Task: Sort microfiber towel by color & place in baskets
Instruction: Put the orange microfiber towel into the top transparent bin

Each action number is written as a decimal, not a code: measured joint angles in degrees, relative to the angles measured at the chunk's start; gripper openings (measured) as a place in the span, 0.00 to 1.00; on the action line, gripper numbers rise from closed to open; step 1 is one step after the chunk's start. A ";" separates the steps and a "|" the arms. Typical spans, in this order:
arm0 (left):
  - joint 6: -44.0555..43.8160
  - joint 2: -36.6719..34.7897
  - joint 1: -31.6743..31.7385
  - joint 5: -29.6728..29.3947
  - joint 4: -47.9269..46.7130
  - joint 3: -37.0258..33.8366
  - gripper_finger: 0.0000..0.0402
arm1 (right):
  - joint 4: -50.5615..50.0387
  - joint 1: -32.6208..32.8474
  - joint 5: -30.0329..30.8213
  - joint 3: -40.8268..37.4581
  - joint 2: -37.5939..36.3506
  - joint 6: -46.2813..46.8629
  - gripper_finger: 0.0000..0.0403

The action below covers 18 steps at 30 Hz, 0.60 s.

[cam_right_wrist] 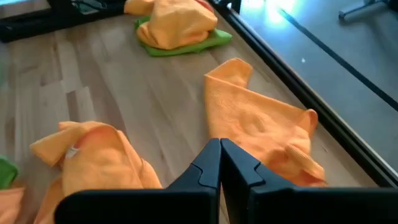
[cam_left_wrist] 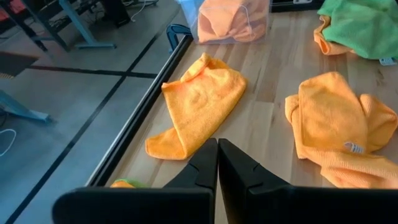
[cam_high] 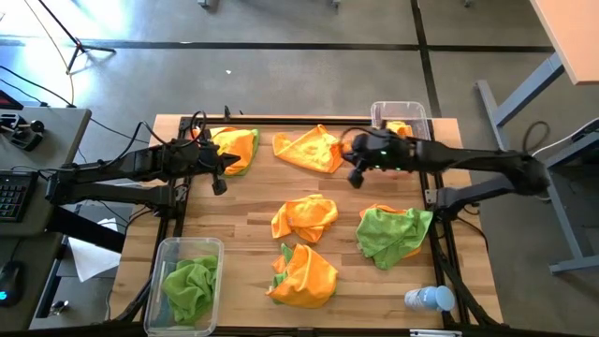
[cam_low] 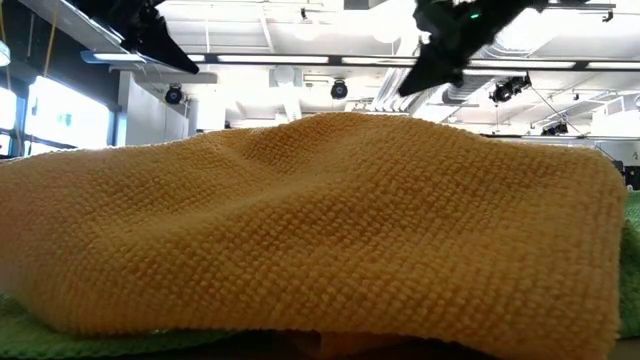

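Observation:
Orange and lime-green microfiber towels lie loose on the wooden table. One orange towel (cam_high: 309, 150) lies at the far middle, and an orange-and-green pile (cam_high: 236, 150) at the far left. Another orange towel (cam_high: 304, 217) lies in the centre, one orange on green (cam_high: 301, 273) near the front, and a green on orange (cam_high: 393, 234) at the right. A clear basket (cam_high: 167, 251) at the near left holds green towels. A second basket (cam_high: 379, 112) at the far right holds an orange one. My left gripper (cam_left_wrist: 217, 163) hovers shut beside the far-left pile. My right gripper (cam_right_wrist: 219, 163) hovers shut over the far orange towel's (cam_right_wrist: 255, 127) right end.
A small clear bottle with a blue cap (cam_high: 429, 298) lies at the table's near right corner. A black rail (cam_right_wrist: 292, 81) runs along the far edge. In the low view, the near orange towel (cam_low: 320, 230) fills the picture, with both arms above it.

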 joint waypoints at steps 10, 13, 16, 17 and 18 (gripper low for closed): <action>3.22 -1.67 0.02 0.66 -2.89 0.00 0.00 | -14.66 -0.32 4.25 26.73 23.29 -1.33 0.00; 2.87 -3.16 0.01 0.65 -3.90 0.00 0.00 | -23.10 -1.61 4.97 36.08 30.72 1.05 0.00; 2.86 -4.77 0.00 0.65 -5.25 0.00 0.00 | -29.77 -3.03 3.48 43.72 37.46 2.11 0.02; 2.86 -5.34 0.02 0.64 -5.75 0.00 0.00 | -31.19 -3.60 2.54 45.74 39.48 2.84 0.04; 2.86 -5.87 0.01 0.65 -6.37 0.00 0.00 | -32.43 -4.22 1.54 47.42 41.42 3.45 0.06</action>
